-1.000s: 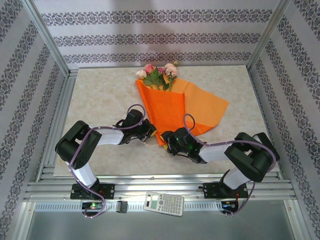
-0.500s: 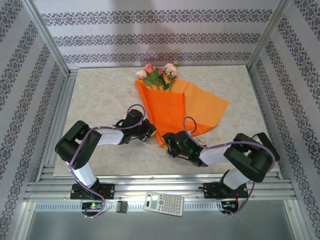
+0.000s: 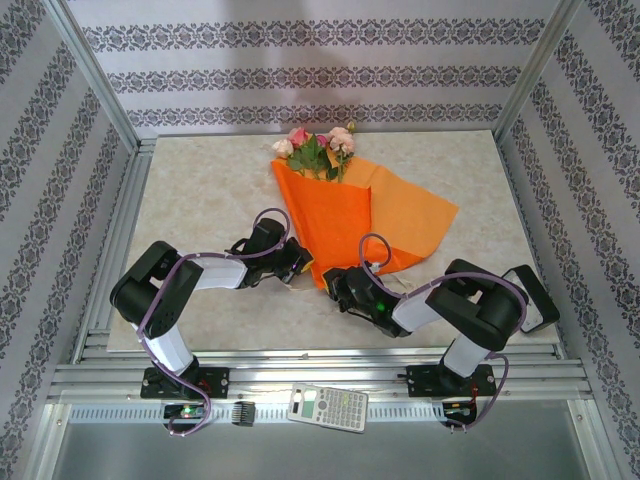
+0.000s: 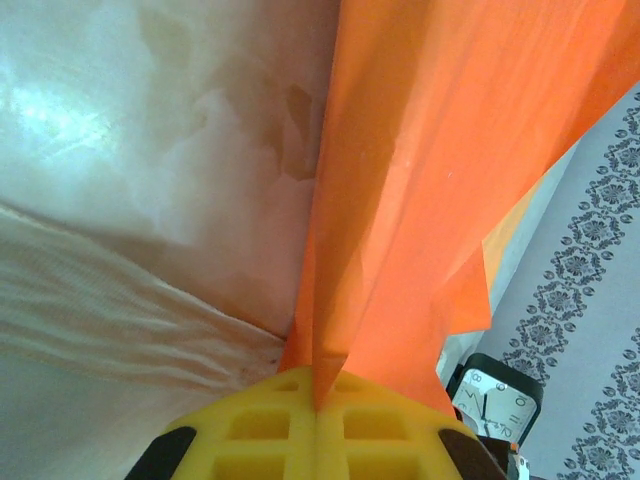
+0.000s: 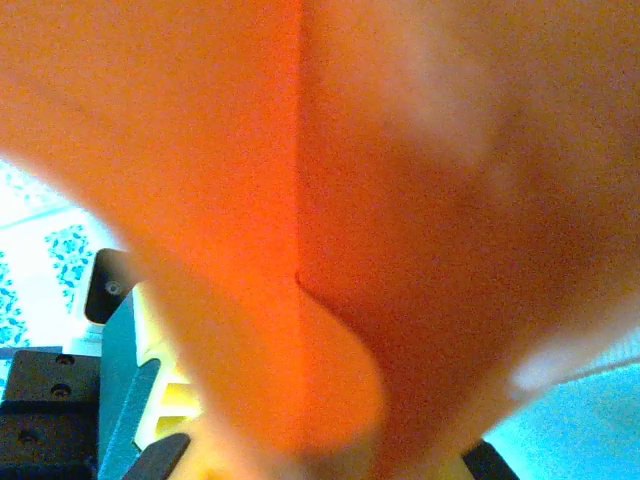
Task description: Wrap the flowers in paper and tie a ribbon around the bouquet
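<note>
Wrapping step: left gripper [image 3: 299,264] and right gripper [image 3: 334,283] clamp the six-o'clock tip of the creased orange paper sheet [image 3: 335,225]; next, probably fold the three-o'clock flap across.

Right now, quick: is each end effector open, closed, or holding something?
Left end effector: closed, pinching the orange paper at its edge.
Right end effector: closed, apparently on the orange paper's narrow end.

Your top camera looks down from high behind the near edge over the whole table [image 3: 200,200]; both wrist cameras sit close against the near tip of the paper [image 3: 340,215], which all views share
</note>
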Available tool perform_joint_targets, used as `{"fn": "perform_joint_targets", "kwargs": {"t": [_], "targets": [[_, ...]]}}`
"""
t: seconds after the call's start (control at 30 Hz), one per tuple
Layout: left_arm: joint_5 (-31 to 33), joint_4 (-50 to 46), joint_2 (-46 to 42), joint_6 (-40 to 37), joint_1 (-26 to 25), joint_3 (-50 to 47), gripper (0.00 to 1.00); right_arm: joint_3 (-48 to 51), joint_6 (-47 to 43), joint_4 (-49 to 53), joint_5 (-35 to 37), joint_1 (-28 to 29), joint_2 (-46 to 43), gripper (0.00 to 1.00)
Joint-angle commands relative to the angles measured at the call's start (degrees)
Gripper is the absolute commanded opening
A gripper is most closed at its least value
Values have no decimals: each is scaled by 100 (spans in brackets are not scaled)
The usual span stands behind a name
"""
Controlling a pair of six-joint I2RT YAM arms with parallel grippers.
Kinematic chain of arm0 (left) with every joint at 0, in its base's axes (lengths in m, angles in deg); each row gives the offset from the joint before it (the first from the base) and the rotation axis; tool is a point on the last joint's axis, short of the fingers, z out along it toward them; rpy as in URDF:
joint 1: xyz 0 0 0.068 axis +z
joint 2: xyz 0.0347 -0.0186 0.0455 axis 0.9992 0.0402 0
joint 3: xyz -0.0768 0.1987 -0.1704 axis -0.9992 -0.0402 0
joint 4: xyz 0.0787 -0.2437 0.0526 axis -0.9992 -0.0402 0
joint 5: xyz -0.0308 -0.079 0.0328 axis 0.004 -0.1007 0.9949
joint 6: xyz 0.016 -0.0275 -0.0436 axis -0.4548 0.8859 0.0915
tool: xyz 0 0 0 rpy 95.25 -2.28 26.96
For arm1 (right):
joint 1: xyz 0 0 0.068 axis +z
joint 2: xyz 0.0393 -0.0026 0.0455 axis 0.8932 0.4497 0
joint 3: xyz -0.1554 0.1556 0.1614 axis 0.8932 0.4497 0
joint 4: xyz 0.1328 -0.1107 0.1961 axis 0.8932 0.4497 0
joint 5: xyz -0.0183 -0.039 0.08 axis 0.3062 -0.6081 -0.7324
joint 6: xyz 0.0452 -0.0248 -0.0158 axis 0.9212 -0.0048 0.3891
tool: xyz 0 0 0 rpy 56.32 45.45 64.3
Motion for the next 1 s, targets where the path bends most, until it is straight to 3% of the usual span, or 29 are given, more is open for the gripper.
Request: {"fn": "perform_joint_targets", "kwargs": {"t": [0.0, 0.1, 0.2, 0.3, 0.4, 0.67, 0.9, 0.97], "targets": [[-63, -29, 16, -124, 131, 46, 0, 54, 84, 118, 284, 122, -266, 6], [-68, -77, 7, -206, 193, 44, 0, 212, 163, 172, 327, 144, -287, 0], [-37, -160, -82, -266, 218, 8, 2, 177, 254, 154, 315, 140, -213, 0], [11, -314, -322, -284, 209, -57, 35, 124, 302, 136, 286, 149, -160, 0], [-80, -486, -631, -192, 149, -153, 46, 124, 333, 136, 297, 136, -120, 0], [-267, -62, -542, 175, -182, -379, 50, -25, 449, 49, 211, 118, -23, 0], [50, -119, -263, 80, -173, -164, 46, -104, 413, 159, 165, 79, -139, 0], [56, 242, -155, 152, -173, -175, 44, -105, 409, 197, 134, 70, -175, 0]]}}
